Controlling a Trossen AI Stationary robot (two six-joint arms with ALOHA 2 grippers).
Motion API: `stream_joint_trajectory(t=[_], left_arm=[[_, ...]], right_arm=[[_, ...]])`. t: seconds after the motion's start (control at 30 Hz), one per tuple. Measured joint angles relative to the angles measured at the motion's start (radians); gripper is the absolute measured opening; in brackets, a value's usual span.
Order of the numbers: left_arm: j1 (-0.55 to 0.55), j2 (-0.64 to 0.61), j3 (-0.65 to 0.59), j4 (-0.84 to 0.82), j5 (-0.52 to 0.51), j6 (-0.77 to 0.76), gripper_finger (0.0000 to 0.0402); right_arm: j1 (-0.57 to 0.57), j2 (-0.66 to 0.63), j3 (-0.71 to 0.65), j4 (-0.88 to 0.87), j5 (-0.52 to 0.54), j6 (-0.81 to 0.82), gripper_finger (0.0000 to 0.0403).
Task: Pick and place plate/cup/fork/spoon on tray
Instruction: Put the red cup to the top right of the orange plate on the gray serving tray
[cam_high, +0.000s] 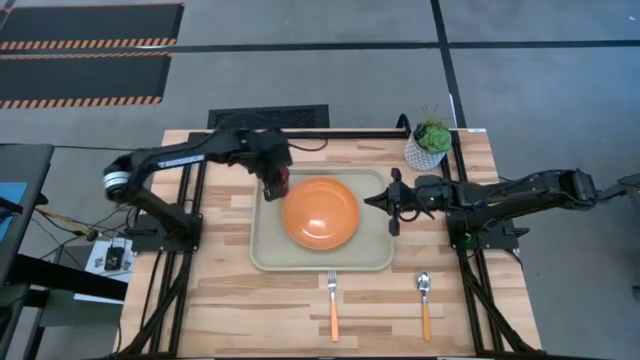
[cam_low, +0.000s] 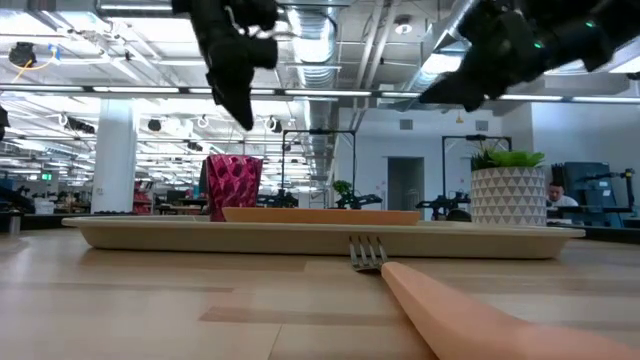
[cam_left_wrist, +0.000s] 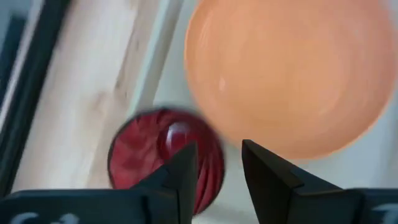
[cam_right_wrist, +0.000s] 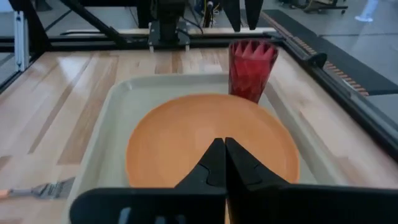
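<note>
The orange plate (cam_high: 320, 212) lies in the middle of the beige tray (cam_high: 300, 258). The red faceted cup (cam_high: 283, 188) stands upright on the tray's far left corner, beside the plate (cam_right_wrist: 211, 140). My left gripper (cam_left_wrist: 219, 168) is open and hangs a little above the cup (cam_left_wrist: 163, 152), clear of it, as the low view (cam_low: 238, 100) shows. My right gripper (cam_right_wrist: 224, 158) is shut and empty, held level above the tray's right rim (cam_high: 375, 200). The fork (cam_high: 333, 300) and the spoon (cam_high: 424, 297) lie on the table near the front edge.
A white pot with a green plant (cam_high: 430, 146) stands at the table's far right, behind my right arm. The fork's tines (cam_low: 368, 253) point at the tray's near rim (cam_low: 300, 237). Bare wood lies to the left of the tray.
</note>
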Motion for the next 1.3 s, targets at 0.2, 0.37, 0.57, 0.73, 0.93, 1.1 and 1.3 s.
stream_joint_trajectory(t=[0.2,0.37,0.57,0.73,0.93,1.1,1.3], left_arm=[[-0.002,-0.262,-0.322,0.393,0.072,-0.086,0.0092],[-0.001,-0.469,-0.58,0.694,0.052,-0.157,0.0066],[-0.001,-0.664,-0.784,0.888,-0.022,-0.168,0.0029],[-0.001,-0.799,-0.89,0.956,-0.049,-0.16,0.0003],[-0.001,-0.928,-0.948,0.966,-0.09,-0.179,0.0006],[0.0,-1.006,-0.973,0.955,-0.101,-0.178,0.0006],[0.0,-1.059,-0.983,0.879,-0.103,-0.172,0.0006]], right_arm=[[-0.058,0.183,0.169,0.0,-0.093,-0.08,0.0007],[-0.115,0.391,0.369,-0.009,-0.228,-0.153,0.0008],[-0.149,0.655,0.654,-0.138,-0.315,-0.192,0.003],[-0.152,0.833,0.872,-0.264,-0.327,-0.225,0.0053],[-0.151,1.002,1.088,-0.398,-0.264,-0.312,0.0115],[-0.152,1.115,1.227,-0.482,-0.217,-0.402,0.0182],[-0.151,1.196,1.328,-0.561,-0.192,-0.476,0.0218]])
